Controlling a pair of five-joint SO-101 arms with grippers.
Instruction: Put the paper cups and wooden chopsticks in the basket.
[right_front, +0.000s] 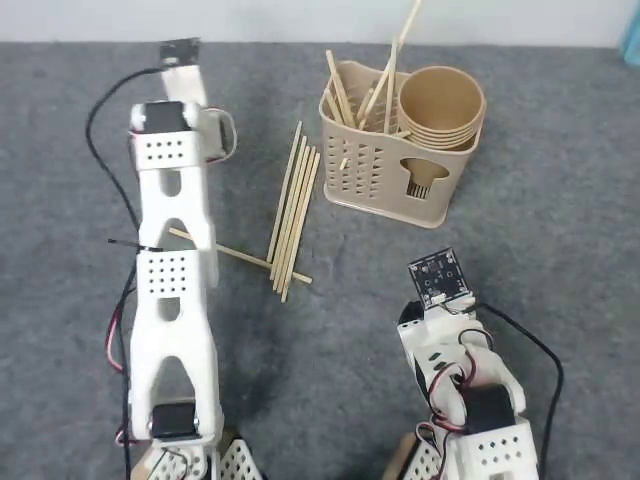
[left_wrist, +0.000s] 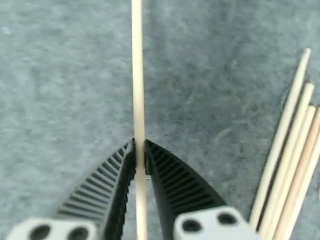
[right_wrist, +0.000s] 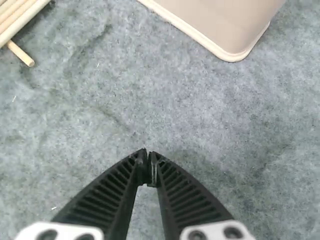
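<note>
My left gripper (left_wrist: 140, 147) is shut on a single wooden chopstick (left_wrist: 137, 75), which runs straight out from between its fingers over the grey carpet. In the high view another chopstick (right_front: 245, 257) lies slantwise, one end under the left arm (right_front: 175, 270), the other crossing the near end of a bundle of several chopsticks (right_front: 292, 205) (left_wrist: 290, 160). The beige basket (right_front: 375, 175) (right_wrist: 220, 25) stands at the back right, holding stacked paper cups (right_front: 440, 105) and several chopsticks (right_front: 365, 90). My right gripper (right_wrist: 148, 156) is shut on nothing, low over the carpet in front of the basket.
Grey carpet (right_front: 560, 240) covers the table. The right arm (right_front: 455, 360) sits at the near right, its cable looping beside it. A black cable (right_front: 100, 130) trails along the left arm. Ends of the chopstick bundle (right_wrist: 15, 20) show in the right wrist view.
</note>
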